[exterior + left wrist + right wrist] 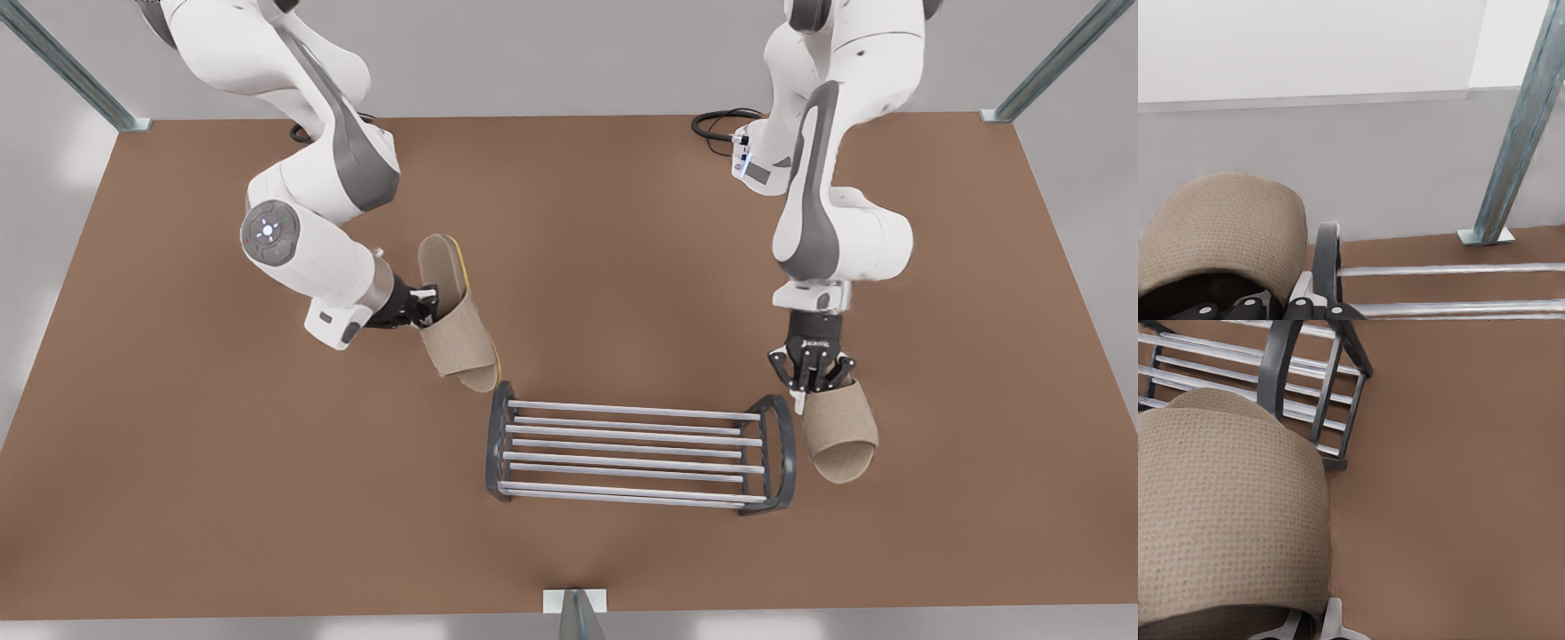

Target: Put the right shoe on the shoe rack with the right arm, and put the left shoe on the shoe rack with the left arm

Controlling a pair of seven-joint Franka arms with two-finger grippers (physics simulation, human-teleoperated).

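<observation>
Shoe rack (636,462), one, stands on the brown table (267,498), long axis across the front view. Left shoe (840,436), one, hangs clamped in the left gripper (813,378) just beside the rack's end at the front view's right, toe toward the near edge. Right shoe (458,316), one, is gripped by the right gripper (425,307), tilted, toe down toward the rack's opposite end.
</observation>
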